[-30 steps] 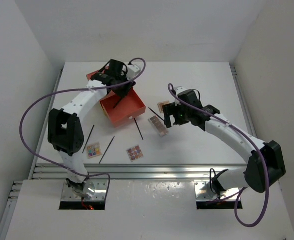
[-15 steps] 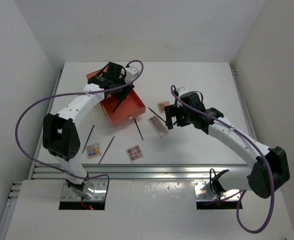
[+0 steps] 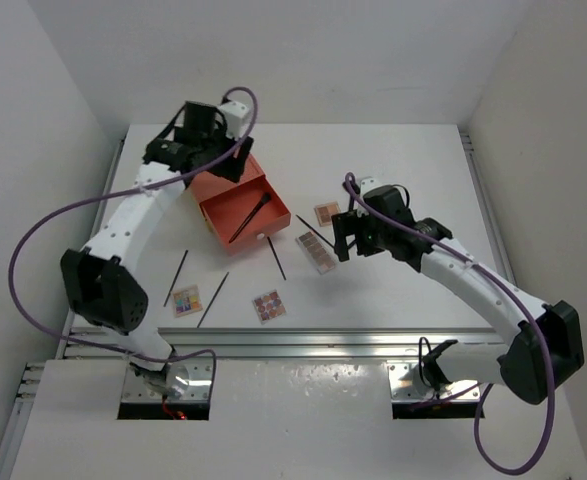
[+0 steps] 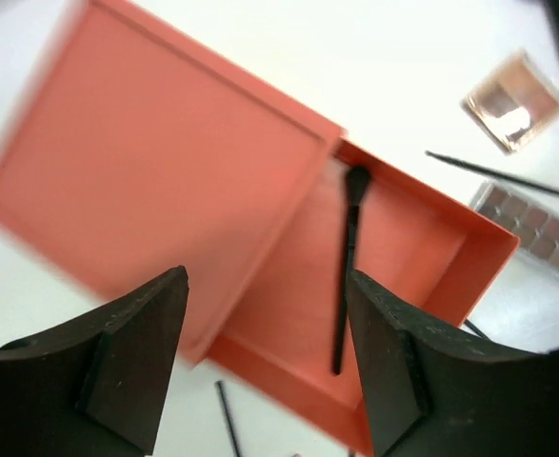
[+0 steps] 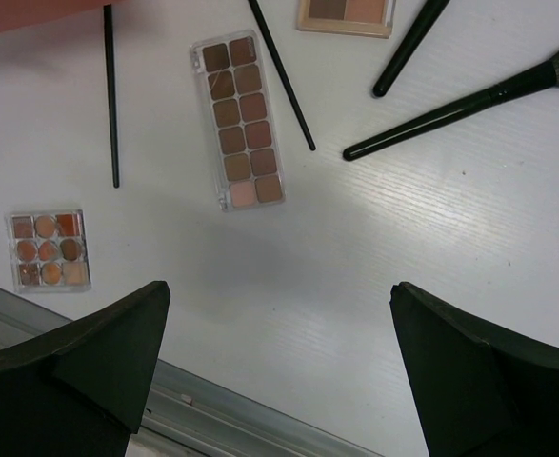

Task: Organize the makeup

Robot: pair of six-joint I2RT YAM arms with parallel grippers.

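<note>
A black makeup brush [image 4: 349,271] lies loose in the open orange drawer [image 4: 422,286] [image 3: 235,205]. My left gripper [image 4: 265,371] [image 3: 170,150] hangs open and empty above the orange box [image 4: 146,162]. Eyeshadow palettes lie on the table: a long one [image 5: 241,119] [image 3: 315,252], a small one [image 5: 49,249] [image 3: 268,305], another [image 3: 185,300] and a tan one [image 3: 326,213]. Thin dark sticks [image 5: 110,95] [image 5: 281,71] [image 3: 176,277] [image 3: 212,298] lie among them. Two black brushes [image 5: 469,100] [image 5: 408,48] rest near my right gripper [image 5: 279,381] [image 3: 345,240], which hovers open and empty over bare table.
The aluminium rail [image 5: 212,419] [image 3: 303,345] runs along the near table edge. White walls close in the table on the left, right and back. The purple cable [image 3: 33,250] loops out beside the left arm.
My left gripper has opened, let the black brush drop into the drawer, and pulled up and back-left away from it. The right arm has barely shifted.
</note>
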